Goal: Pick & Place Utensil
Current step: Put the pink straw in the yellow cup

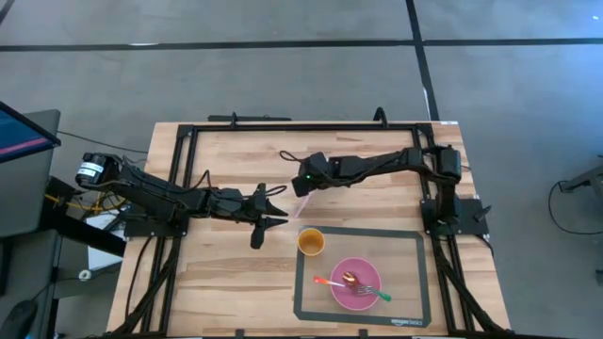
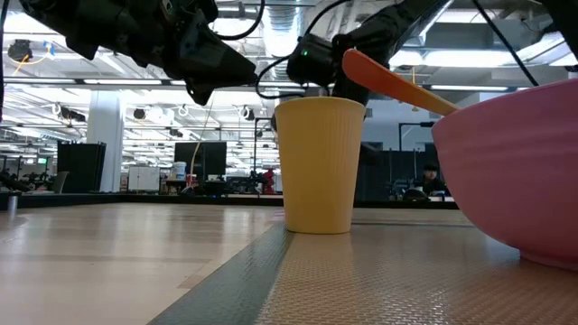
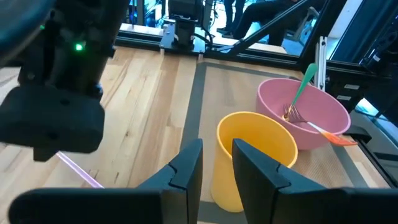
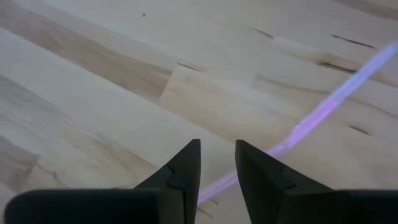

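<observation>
A thin lavender utensil (image 1: 302, 204) lies flat on the bare wood, also seen in the right wrist view (image 4: 323, 109) and the left wrist view (image 3: 78, 169). My right gripper (image 1: 300, 182) hovers over its far end, fingers (image 4: 217, 163) nearly together and pointing down at the wood, with the utensil passing beneath them. My left gripper (image 1: 275, 213) hangs left of the yellow cup (image 1: 311, 242), part open and holding nothing. The pink bowl (image 1: 355, 282) holds an orange fork (image 1: 325, 281) and a green spoon (image 1: 374, 293).
The cup and the bowl stand on a grey mat (image 1: 405, 247) at the table's near right. In the low view, the cup (image 2: 320, 162) is in the middle and the bowl (image 2: 515, 171) at the right. A black frame (image 1: 179, 179) borders the table. Bare wood (image 1: 226, 273) lies left of the mat.
</observation>
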Tool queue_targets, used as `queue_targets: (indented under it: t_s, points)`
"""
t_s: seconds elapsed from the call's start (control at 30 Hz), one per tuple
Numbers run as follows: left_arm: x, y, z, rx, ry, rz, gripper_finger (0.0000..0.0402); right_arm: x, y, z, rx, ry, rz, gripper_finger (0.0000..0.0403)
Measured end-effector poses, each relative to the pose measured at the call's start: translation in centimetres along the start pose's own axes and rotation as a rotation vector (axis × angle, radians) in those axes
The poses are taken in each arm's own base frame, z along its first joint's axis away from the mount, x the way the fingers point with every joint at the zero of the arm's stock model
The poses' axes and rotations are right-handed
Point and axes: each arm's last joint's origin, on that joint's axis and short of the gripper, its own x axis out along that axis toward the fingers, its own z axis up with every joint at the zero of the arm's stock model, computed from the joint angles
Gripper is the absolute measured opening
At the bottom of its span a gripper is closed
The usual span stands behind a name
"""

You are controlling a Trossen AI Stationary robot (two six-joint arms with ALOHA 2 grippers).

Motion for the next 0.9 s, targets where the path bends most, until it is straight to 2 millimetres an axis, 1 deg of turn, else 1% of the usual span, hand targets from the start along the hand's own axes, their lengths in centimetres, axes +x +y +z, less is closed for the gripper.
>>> queue_targets:
  t_s: [0.1, 0.23, 0.47, 0.57, 0.73, 0.9]
  points:
    - [0.0, 0.0, 0.0, 0.000, 0.000, 0.000, 0.0088, -0.6, 0.1, -0.3, 0.035, -0.026, -0.035, 0.0095]
    - [0.0, 0.0, 0.0, 0.000, 0.001, -0.002, 0.0088, -0.7, -0.4, -1.1, 0.111, -0.006, -0.117, 0.0095]
    - [0.0, 0.0, 0.0, -0.019, 0.001, -0.002, 0.0088, -0.5, -0.7, -0.7, 0.180, -0.054, -0.148, 0.0095]
    - [0.0, 0.0, 0.0, -0.033, 0.001, -0.002, 0.0088, 0.6, -0.8, -1.1, 0.189, -0.046, -0.165, 0.0095]
    - [0.0, 0.0, 0.0, -0.034, 0.000, -0.002, 0.0088, 3.0, -1.4, -1.9, 0.190, -0.016, -0.214, 0.0095]
    - [0.0, 0.0, 0.0, -0.034, 0.000, -0.001, 0.0088, 4.3, -1.6, -2.0, 0.189, -0.013, -0.225, 0.0094]
